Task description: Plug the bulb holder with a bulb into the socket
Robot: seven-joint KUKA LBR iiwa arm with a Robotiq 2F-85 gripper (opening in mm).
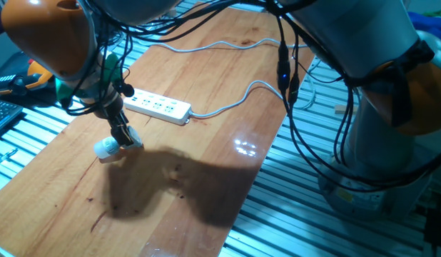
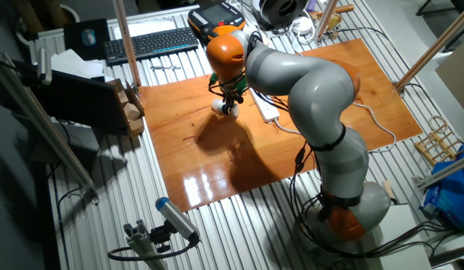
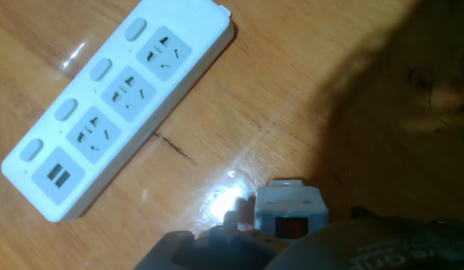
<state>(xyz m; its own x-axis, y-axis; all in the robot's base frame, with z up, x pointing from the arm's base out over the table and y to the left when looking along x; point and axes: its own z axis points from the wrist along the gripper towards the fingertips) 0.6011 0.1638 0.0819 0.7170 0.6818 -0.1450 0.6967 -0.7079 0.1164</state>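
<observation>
1. We see the wooden table (image 1: 206, 86) under everything.
2. The socket (image 1: 158, 107) lies flat on it (cable trailing right).
3. Our gripper (image 1: 124, 138) clamps the bulb holder (image 1: 129, 141) just beside the socket.
4. The bulb (image 1: 105, 149) rests at table level.

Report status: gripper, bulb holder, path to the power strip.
Gripper shut on bulb holder, low over table. Not plugged in; power strip lies apart. Nothing between them.

Overhead light, glare patches on glossy table (image 1: 206, 93), dark arm shadow, hand view's near edge blurred
</observation>
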